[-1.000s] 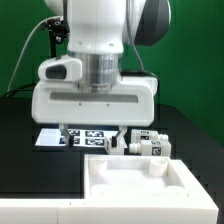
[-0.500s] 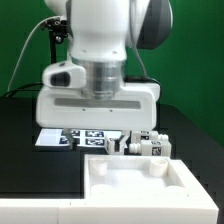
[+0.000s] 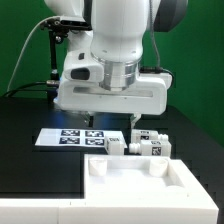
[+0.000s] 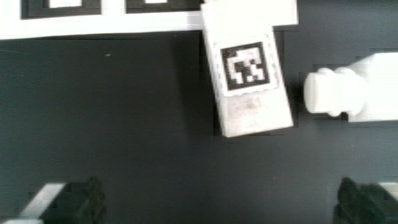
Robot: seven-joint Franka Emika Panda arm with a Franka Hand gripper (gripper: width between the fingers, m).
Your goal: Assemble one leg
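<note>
A leg (image 4: pixel 246 75), a white oblong block with a black-and-white tag, lies on the black table ahead of my gripper (image 4: pixel 217 205). A second leg (image 4: pixel 361 90) lies beside it, its round peg end towards the first. My gripper is open and empty, its two dark fingertips (image 4: pixel 71 200) wide apart above bare table, short of the tagged leg. In the exterior view the white hand (image 3: pixel 110 92) hangs over the legs (image 3: pixel 116 146) (image 3: pixel 151 147), which lie just behind the large white tray-like part (image 3: pixel 100 172). The fingers show below the hand there.
The marker board (image 3: pixel 70 137) lies flat on the table at the exterior view's left of the legs; its edge also shows in the wrist view (image 4: pixel 107 20). A green backdrop stands behind the arm. Cables hang at the back left.
The arm has moved towards the exterior view's right and a little up, uncovering more of the marker board. The legs and the tray-like part have not moved.
</note>
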